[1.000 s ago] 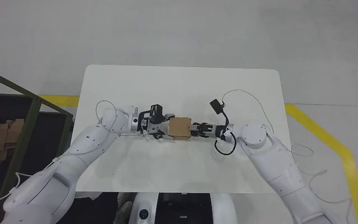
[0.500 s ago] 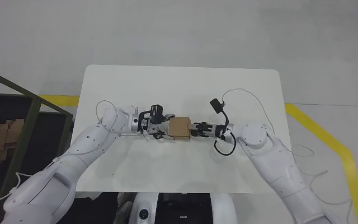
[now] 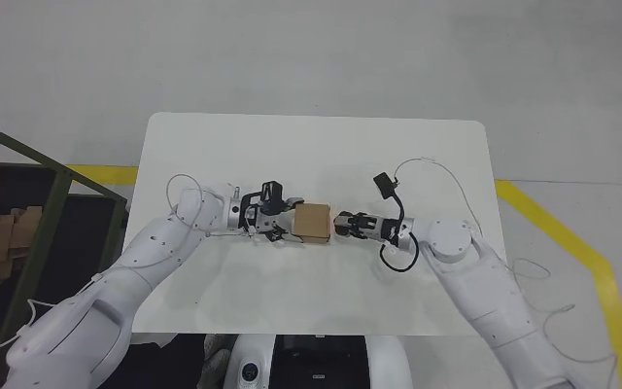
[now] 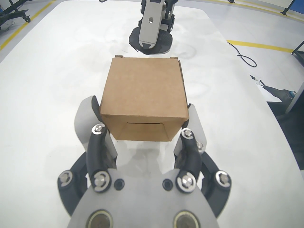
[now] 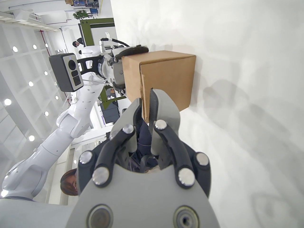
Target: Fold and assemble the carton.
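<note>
A small brown carton (image 3: 312, 222) stands near the middle of the white table (image 3: 243, 146). My left gripper (image 3: 288, 226) holds it from the left. In the left wrist view its two fingers (image 4: 86, 112) press the carton (image 4: 144, 84) on both sides, and the end facing that camera looks closed. My right gripper (image 3: 339, 226) is at the carton's opposite end, shut with nothing in it. In the right wrist view the right gripper (image 5: 148, 103) points at the carton (image 5: 166, 77). The left wrist view shows the right gripper (image 4: 147, 45) just beyond the carton's far edge.
A thin cable (image 3: 437, 170) loops over the right part of the table by the right arm. An olive metal frame (image 3: 39, 175) and cardboard boxes (image 3: 15, 233) stand off the table's left edge. Bare table lies in front of and behind the carton.
My right arm has drawn back slightly to the right, away from the carton's end. The left gripper and the carton have stayed put.
</note>
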`<state>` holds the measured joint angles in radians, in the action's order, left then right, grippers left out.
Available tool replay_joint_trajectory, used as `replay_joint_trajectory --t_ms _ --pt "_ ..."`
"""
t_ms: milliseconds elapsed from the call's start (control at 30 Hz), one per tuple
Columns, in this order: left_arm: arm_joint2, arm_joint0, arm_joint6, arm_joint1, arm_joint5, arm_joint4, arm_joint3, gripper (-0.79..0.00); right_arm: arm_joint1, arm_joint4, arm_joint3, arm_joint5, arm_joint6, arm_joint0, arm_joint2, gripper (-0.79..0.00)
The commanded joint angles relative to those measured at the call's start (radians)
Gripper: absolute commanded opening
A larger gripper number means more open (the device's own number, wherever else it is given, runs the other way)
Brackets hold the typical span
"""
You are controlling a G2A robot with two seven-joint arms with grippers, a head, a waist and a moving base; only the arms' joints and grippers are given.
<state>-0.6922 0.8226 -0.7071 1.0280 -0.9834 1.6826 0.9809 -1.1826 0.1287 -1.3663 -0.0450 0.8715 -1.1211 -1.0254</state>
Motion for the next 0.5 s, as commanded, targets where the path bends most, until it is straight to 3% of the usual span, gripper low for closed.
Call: replay_joint_trajectory --t_ms 0,467 --pt "0.000 0.000 0.000 0.000 0.001 -0.002 -0.002 -0.182 -0.002 0.000 0.005 -0.001 -0.002 0.004 0.007 -0.785" --pt "0.001 -0.001 -0.002 0.001 0.002 0.003 -0.002 -0.175 -0.020 -0.003 0.039 0.009 0.000 0.052 0.065 -0.785"
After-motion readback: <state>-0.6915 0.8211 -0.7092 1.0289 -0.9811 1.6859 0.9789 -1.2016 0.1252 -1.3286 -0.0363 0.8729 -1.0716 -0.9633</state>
